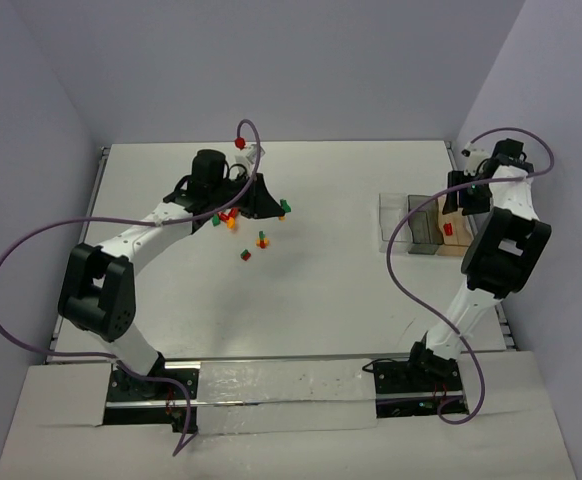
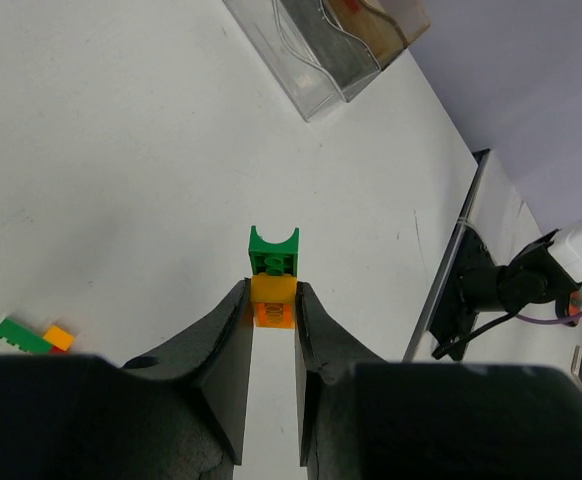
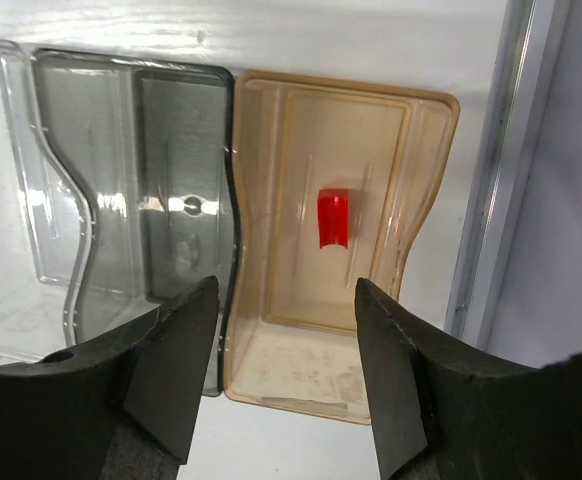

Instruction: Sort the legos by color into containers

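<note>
My left gripper (image 2: pixel 272 292) is shut on an orange-yellow lego (image 2: pixel 272 300) with a green lego (image 2: pixel 273 250) stuck to its far end, well above the table. In the top view it is at the far left-centre (image 1: pixel 271 203). Loose red, green and orange legos lie beside it (image 1: pixel 227 218) and nearer (image 1: pixel 262 240), (image 1: pixel 245 255). My right gripper (image 3: pixel 286 290) is open and empty above the tan bin (image 3: pixel 426 180) of the containers (image 1: pixel 396 228). One red lego (image 3: pixel 333 217) lies in that bin.
A dark grey bin (image 3: pixel 121 150) and a clear bin (image 3: pixel 21 200) adjoin the tan one. A green and orange lego pair (image 2: pixel 31 336) lies left of the left fingers. The table's metal edge rail (image 3: pixel 491 200) runs right of the bins. Walls enclose the table.
</note>
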`<state>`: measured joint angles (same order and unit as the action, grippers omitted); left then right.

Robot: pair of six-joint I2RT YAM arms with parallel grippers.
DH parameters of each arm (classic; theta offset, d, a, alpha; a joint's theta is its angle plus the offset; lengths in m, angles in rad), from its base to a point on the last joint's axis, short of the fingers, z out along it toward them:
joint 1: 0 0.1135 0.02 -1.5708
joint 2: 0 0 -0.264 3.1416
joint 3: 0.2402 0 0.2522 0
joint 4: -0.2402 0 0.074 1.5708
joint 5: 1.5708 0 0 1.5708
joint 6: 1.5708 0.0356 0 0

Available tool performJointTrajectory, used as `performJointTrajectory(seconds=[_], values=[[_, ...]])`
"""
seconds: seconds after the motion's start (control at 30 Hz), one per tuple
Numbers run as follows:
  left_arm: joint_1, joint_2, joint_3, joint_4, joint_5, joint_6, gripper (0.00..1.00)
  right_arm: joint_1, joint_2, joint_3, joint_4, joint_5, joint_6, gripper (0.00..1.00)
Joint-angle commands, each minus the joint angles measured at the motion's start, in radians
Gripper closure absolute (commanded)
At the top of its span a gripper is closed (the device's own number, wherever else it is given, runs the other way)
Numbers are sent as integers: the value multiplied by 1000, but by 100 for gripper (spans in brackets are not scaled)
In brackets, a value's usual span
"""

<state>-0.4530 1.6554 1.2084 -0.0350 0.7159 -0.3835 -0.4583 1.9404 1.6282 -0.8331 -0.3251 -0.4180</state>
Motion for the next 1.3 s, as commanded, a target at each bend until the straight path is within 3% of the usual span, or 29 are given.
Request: performJointTrajectory(seconds=[0.0,0.1,0.13,0.23,0.43,0.53,0.7,0.93,1.27], values=[[-4,-10,67,-54,83,101,100,17,-57,97,-25,-57,34,36],[-6,-39,31,-45,207,182,100,67,-138,128,-96,-335,64,38],[-6,-49,28,-42,211,190,100,91,-159,128,-114,-354,69,39],[-5,-57,32,-83,281,247,100,200,-233,31,-113,-641,102,40],[-6,-94,-2,-57,436,256,100,451,-319,-183,67,-871,223,44],[-6,-102,-26,-2,490,197,100,569,-337,-226,119,-894,241,44],[-7,-108,-64,106,530,107,100,644,-345,-230,155,-930,251,40],[-20,-96,-69,128,538,75,100,740,-374,-221,181,-917,238,32],[-35,-87,-67,124,535,69,100,856,-371,-194,189,-862,222,32]])
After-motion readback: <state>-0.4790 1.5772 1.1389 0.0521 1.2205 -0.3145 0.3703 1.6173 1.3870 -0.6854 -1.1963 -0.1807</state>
